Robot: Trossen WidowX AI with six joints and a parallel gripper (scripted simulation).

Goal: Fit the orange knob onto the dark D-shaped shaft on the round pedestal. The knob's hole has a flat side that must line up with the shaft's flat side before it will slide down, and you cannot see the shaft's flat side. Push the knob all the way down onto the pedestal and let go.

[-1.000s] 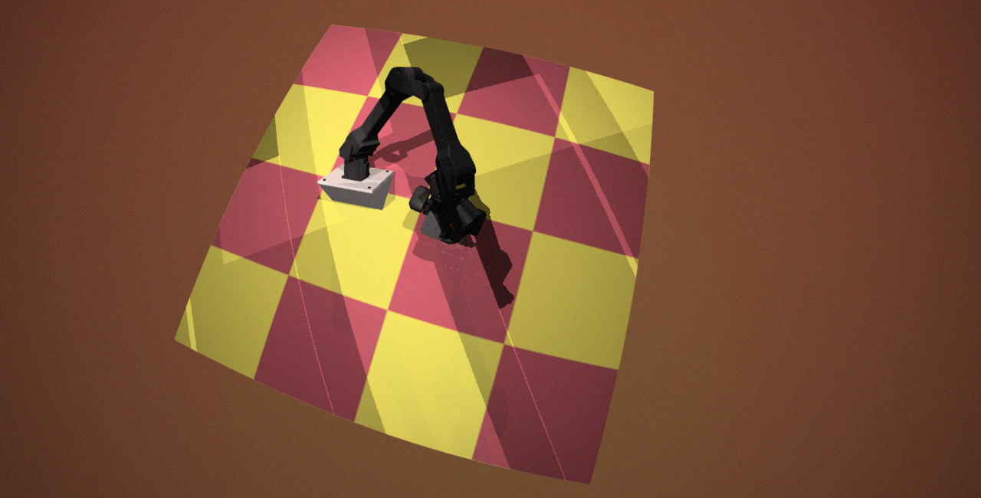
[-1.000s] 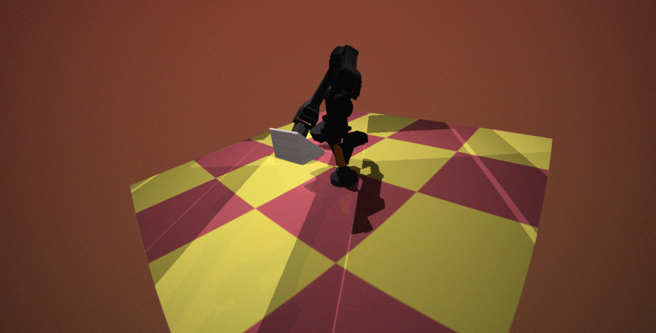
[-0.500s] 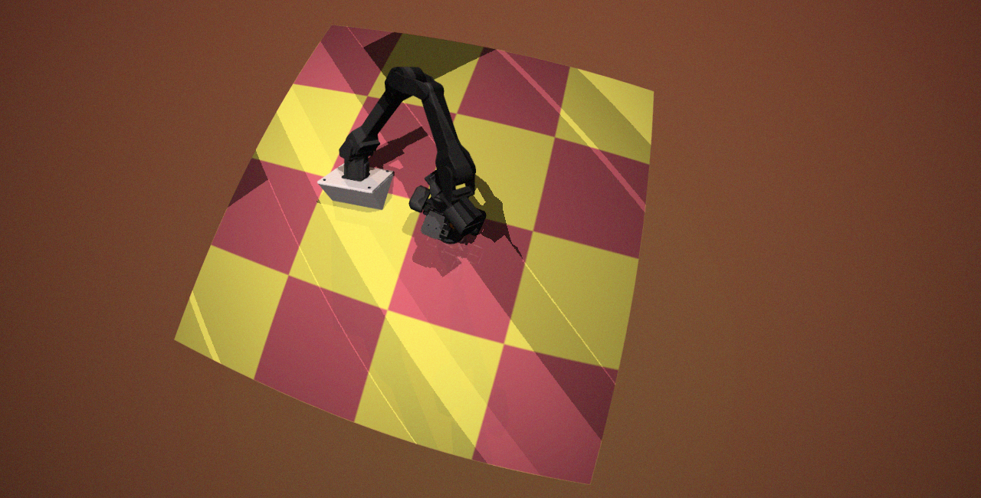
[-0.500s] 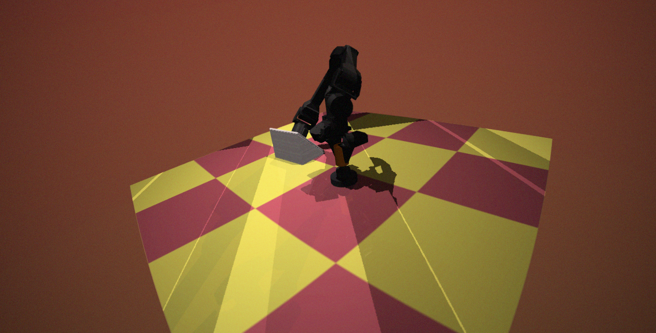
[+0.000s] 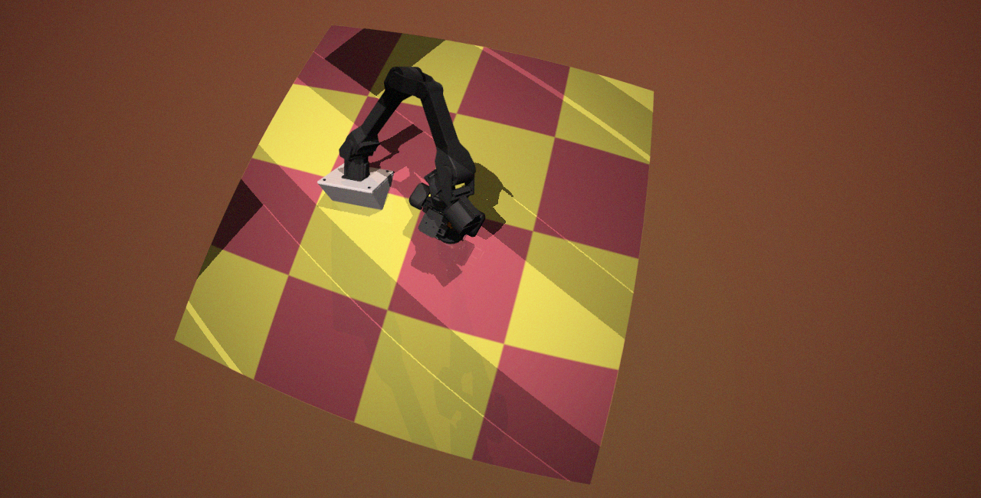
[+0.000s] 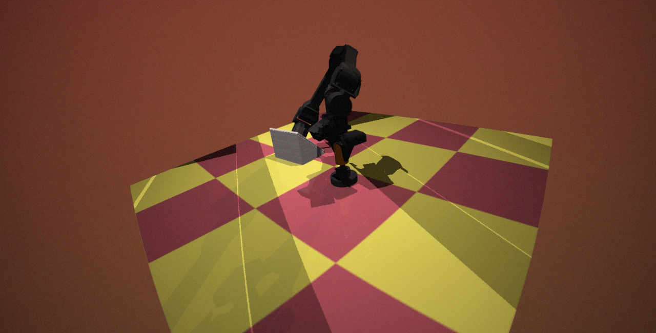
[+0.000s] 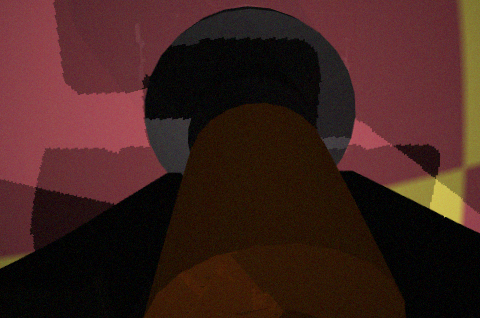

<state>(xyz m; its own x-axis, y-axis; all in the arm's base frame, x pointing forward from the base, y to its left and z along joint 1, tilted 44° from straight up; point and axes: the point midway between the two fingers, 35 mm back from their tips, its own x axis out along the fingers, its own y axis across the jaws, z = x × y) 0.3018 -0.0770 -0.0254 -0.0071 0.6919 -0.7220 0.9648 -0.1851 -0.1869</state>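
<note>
The orange knob (image 6: 339, 152) (image 7: 275, 193) is upright between the two black fingers. My gripper (image 6: 341, 157) (image 7: 260, 188) is shut on it. The round dark pedestal (image 6: 344, 181) (image 7: 337, 83) stands on the mat below. Its dark shaft (image 6: 342, 170) shows just under the knob in the exterior view. The knob's lower end is right over or at the shaft top; whether they touch is too small to tell. In the wrist view the knob hides most of the shaft. The flat sides of the hole and the shaft are hidden. In the top view the arm hides knob and pedestal.
The arm's base block (image 5: 354, 189) (image 6: 291, 147), grey and white, stands close to the pedestal. A yellow and red checkered mat (image 5: 315, 330) (image 6: 435, 248) lies under everything, with dark shadows across it. The brown floor (image 5: 789, 221) surrounds the mat.
</note>
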